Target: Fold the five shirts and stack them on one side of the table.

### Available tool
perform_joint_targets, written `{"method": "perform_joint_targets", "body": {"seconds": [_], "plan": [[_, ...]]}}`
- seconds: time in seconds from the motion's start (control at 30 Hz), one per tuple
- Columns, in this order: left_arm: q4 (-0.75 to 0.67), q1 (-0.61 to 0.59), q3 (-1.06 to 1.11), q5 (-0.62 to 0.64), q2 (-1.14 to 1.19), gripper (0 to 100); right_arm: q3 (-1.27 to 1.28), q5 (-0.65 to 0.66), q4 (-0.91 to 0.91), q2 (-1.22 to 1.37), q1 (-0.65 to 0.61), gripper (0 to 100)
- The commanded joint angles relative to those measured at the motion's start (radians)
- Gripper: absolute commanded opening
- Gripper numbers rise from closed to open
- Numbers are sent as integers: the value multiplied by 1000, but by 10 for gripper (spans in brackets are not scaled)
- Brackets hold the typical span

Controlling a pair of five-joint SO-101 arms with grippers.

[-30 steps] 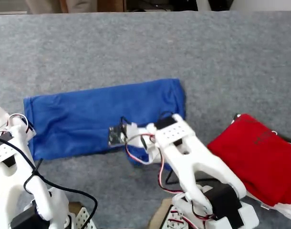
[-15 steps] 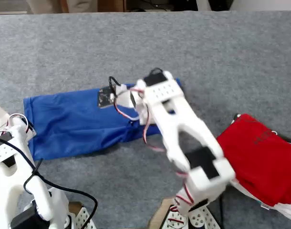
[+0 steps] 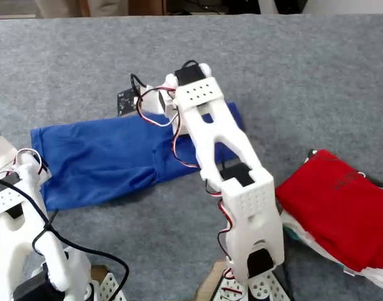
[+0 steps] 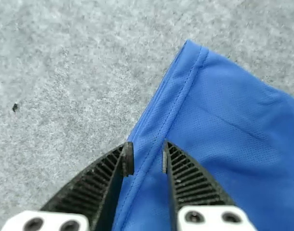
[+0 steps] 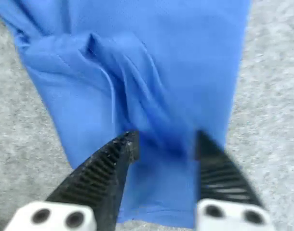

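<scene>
Now, blue shirt: lies flat on the grey desk at left-centre of the high view, as a long band whose long axis runs left to right. A bunched ridge crosses it near the middle.
Left gripper: the fingers are a narrow gap apart and straddle the hemmed edge beside a corner of the shirt. They are not closed on it, and the hem shows between the tips.
Right gripper: the fingers are fairly wide apart and hold nothing, poised over creased cloth.
Right arm: stretches from the lower centre of the frame up across the shirt's right end.
Stack: a folded red shirt sits at the right edge on paler folded cloth, well apart from the blue one.
Key relation: the left arm is nearer the shirt's left short edge and the right arm nearer its right end.
Step, as judged: the blue shirt is mid-fold. The next fold probably goes across the long axis, one end over the other.
Risk: the ridge may get trapped inside the fold.
</scene>
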Motion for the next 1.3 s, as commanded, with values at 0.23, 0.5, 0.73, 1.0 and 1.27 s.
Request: {"method": "perform_joint_targets", "body": {"seconds": [0.23,0.5,0.73,1.0,1.27], "plan": [[-18,6,-6,3,2,118,-68,3,212,-116,19,77],[48,3,-68,-15,-1,153,97,-173,219,-197,97,5],[379,-2,-342,-167,12,188,214,-190,218,-271,239,5],[582,-29,-643,-307,340,190,326,-192,218,-354,251,5],[822,-84,-1063,-358,769,188,384,-192,216,-401,251,5]]}}
